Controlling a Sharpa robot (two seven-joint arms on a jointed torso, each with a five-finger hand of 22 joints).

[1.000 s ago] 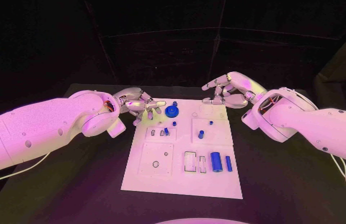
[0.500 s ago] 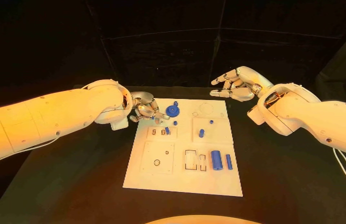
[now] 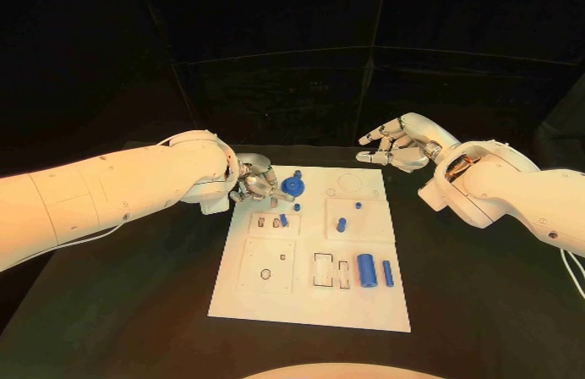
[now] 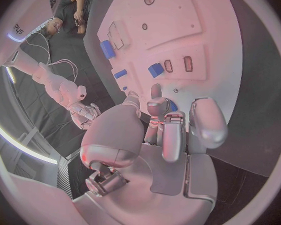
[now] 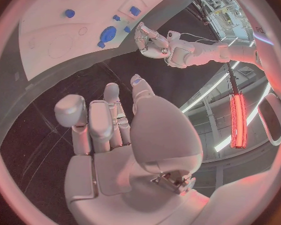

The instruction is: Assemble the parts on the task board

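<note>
**Left hand at the gear, right hand raised off the board**

Nearest, the task board (image 3: 311, 299) carries a large blue cylinder (image 3: 364, 269) and a thinner blue peg (image 3: 386, 275) side by side. Farther up, the left hand (image 3: 253, 182) sits with fingers curled just beside the blue gear (image 3: 292, 185); whether it grips anything I cannot tell. Beyond the board's far right corner, the right hand (image 3: 396, 145) hovers, fingers apart, holding nothing.

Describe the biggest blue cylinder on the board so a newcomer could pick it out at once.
Start at the white task board in the middle of the black table. Go to its near right part, where two blue cylinders lie side by side. The big cylinder is the thicker, longer one, left of the thin cylinder.
</note>
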